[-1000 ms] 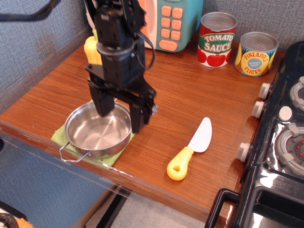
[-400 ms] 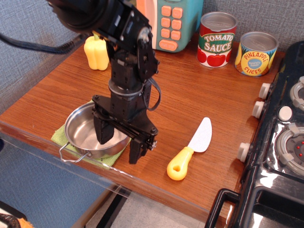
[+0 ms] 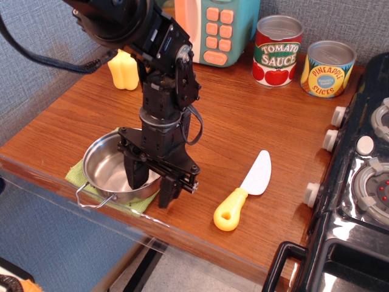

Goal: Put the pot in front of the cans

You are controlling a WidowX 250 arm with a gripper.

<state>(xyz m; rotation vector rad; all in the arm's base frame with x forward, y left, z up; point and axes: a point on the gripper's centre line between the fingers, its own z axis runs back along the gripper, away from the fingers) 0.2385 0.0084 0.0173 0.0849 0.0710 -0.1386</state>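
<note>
The pot (image 3: 115,170) is sitting on a green cloth (image 3: 76,176) at about 8 o'clock on the tabletop (image 3: 255,121), with nothing inside but one black finger. The gripper (image 3: 153,185) is straddling the pot's right rim, its fingers (image 3: 137,175) narrowed around the wall, one inside and one outside. The cans (image 3: 302,56) are standing well apart from it at about 1 o'clock, tops sealed. A yellow-handled knife (image 3: 244,190) is lying to the right of the pot.
</note>
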